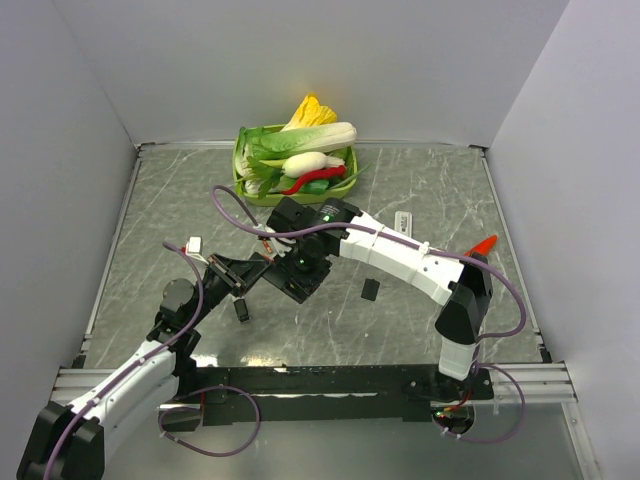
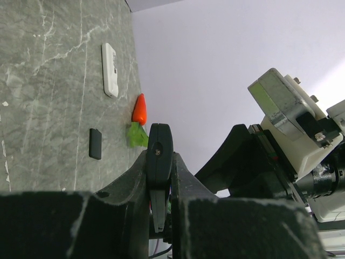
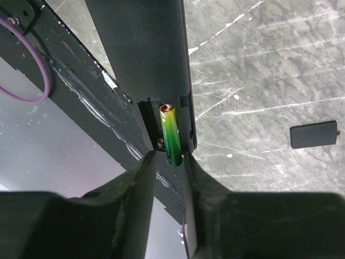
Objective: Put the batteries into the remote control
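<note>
My left gripper (image 1: 238, 277) is shut on a black remote, seen edge-on between its jaws in the left wrist view (image 2: 159, 156). In the right wrist view the remote (image 3: 145, 54) shows its open battery bay, with a green battery (image 3: 171, 135) lying in it. The battery's near end sticks out past the remote's end. My right gripper (image 3: 170, 157) straddles that end with its jaws slightly apart. The right finger touches the battery and a gap shows on the left. In the top view the right gripper (image 1: 298, 275) meets the left one mid-table. A red battery lies on the table behind the grippers; no blue battery is in view.
The black battery cover (image 1: 369, 289) lies on the table right of the grippers and also shows in the left wrist view (image 2: 95, 143). A white remote (image 1: 404, 221) lies further back. An orange-red carrot (image 1: 485, 243) sits at the right edge. A green basket (image 1: 238, 168) of vegetables stands at the back.
</note>
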### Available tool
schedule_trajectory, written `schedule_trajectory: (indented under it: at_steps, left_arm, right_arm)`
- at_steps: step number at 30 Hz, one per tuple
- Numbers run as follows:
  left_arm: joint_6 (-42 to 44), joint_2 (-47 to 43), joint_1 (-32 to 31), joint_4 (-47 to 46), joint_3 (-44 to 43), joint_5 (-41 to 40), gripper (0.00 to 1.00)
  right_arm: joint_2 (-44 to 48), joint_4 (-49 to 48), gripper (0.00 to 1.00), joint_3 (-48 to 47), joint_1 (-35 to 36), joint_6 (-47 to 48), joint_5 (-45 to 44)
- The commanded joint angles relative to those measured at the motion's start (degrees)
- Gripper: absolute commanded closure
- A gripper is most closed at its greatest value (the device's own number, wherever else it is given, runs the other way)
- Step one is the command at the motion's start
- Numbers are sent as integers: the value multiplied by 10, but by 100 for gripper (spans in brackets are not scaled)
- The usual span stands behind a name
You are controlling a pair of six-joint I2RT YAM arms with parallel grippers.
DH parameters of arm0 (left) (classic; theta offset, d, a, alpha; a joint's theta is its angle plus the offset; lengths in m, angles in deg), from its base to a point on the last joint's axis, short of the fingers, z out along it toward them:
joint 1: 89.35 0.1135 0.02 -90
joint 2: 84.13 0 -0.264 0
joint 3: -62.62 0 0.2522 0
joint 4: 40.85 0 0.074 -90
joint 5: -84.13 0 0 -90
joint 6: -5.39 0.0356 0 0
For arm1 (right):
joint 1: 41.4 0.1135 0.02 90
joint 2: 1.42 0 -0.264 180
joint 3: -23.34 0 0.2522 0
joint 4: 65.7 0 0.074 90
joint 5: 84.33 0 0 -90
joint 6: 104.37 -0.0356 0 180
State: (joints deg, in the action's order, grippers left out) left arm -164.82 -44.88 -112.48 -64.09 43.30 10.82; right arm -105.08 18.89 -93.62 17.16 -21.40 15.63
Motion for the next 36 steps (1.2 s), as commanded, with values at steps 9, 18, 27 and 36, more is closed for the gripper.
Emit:
schedule_trajectory:
  at_steps: [9, 18, 27, 36]
  left_arm:
    - [-21, -4, -2, -34, 0, -5, 99]
    - [-23, -4, -2, -30, -1, -8, 99]
    - [-19, 21, 5, -41, -16, 16, 99]
    - [22, 46, 30, 6, -78, 93, 99]
  right_arm:
    - [18, 17, 48, -32, -3, -5, 7]
    - [37, 16, 45, -34, -2, -6, 4]
    - [123, -9, 10, -11, -3, 28, -25]
    - [306, -206, 6, 166, -16, 187, 62]
